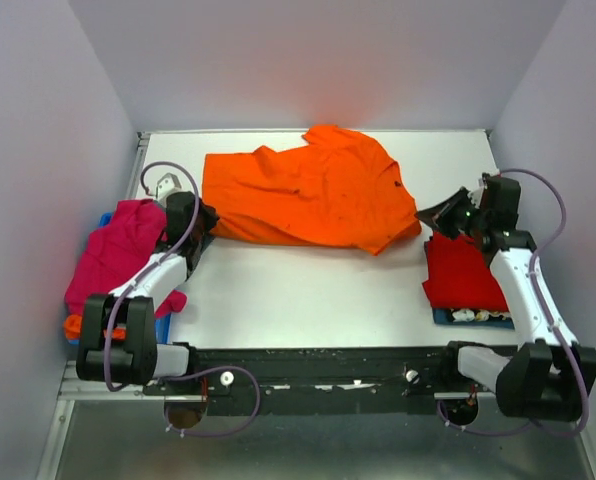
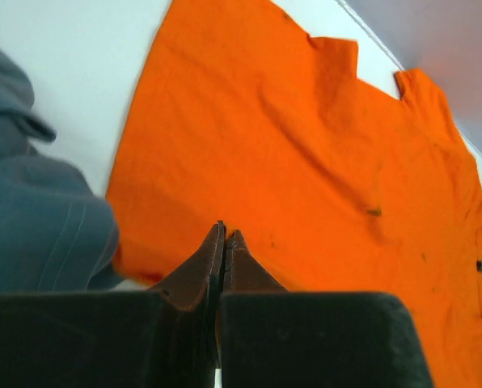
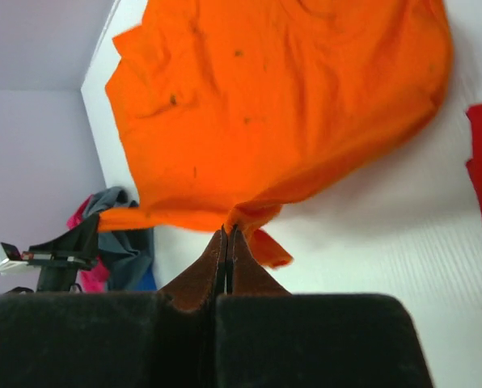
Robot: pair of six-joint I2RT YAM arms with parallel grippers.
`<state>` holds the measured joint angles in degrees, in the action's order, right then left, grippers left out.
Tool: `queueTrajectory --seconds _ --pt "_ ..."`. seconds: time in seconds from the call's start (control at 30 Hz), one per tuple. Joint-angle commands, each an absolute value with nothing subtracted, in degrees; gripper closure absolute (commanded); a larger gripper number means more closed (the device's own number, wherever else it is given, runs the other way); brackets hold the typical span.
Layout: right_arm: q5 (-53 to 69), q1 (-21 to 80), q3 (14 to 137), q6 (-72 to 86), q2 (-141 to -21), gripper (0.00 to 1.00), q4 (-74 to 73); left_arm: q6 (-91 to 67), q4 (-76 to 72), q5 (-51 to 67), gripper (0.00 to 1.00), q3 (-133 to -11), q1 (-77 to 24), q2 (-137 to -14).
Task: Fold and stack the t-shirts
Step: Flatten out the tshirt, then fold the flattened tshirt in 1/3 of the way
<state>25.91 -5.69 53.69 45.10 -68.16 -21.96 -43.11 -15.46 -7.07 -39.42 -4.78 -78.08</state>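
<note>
Both claws were closed: the right claw (image 3: 227, 233) was clenched on a bunched bit of the orange shirt (image 1: 308, 195) at its near right edge. The left claw (image 2: 225, 234) sat pressed together at the near left corner, and whether cloth was between its fingers I could not tell. The orange shirt lay spread on the far half of the table (image 1: 308, 290), with its long axis going left to right from one claw to the other, so each arm had its own end close. The red shirt (image 1: 458, 275) lay flat by the right arm and the pink shirt (image 1: 113, 250) was heaped by the left. No label or writing could be read.
</note>
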Motion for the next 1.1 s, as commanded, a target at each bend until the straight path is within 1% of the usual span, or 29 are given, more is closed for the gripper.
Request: queueTrajectory --seconds 0.0,0.13,0.2,0.27,0.33,0.5,0.67,0.8,0.93,1.07 --pt "21.63 -5.98 45.81 42.98 -57.24 0.99 -20.99 -47.81 -24.16 -4.75 1.0 -28.59 -4.83 -71.99" --pt "19.34 -5.89 37.81 40.7 -47.13 0.99 -25.39 -49.13 -25.05 -2.9 1.0 -20.06 -5.01 -65.5" --pt "18.2 -5.89 34.99 40.34 -43.17 0.99 -26.36 -48.96 -22.43 -3.68 1.0 -17.94 -4.92 -61.63" --pt "17.67 -5.98 33.84 39.82 -41.31 0.99 -26.37 -48.26 -19.53 -4.74 1.0 -17.49 -4.92 -57.76" --pt "17.75 -5.98 34.62 38.85 -42.53 0.99 -25.05 -47.46 -16.71 -7.02 1.0 -18.01 -4.92 -54.42" --pt "18.19 -5.71 41.47 37.88 -52.97 0.99 -21.98 -46.84 -11.52 -10.1 1.0 -21.44 -4.92 -54.14" --pt "17.32 -3.26 50.87 38.41 -66.68 0.99 -20.04 -47.37 -12.57 -10.37 1.0 -23.2 -4.92 -58.52" --pt "16.88 -1.94 59.04 38.67 -75.92 0.99 -20.92 -46.58 -11.78 -11.77 1.0 -26.18 -4.92 -62.39" --pt "15.47 -0.27 65.2 38.24 -82.51 0.99 -21.53 -45.88 -11.51 -13.45 1.0 -28.38 -4.83 -65.12" --pt "12.92 0.0 73.81 36.65 -90.77 0.99 -26.89 -46.75 -11.34 -12.84 1.0 -29.88 -4.83 -67.49"
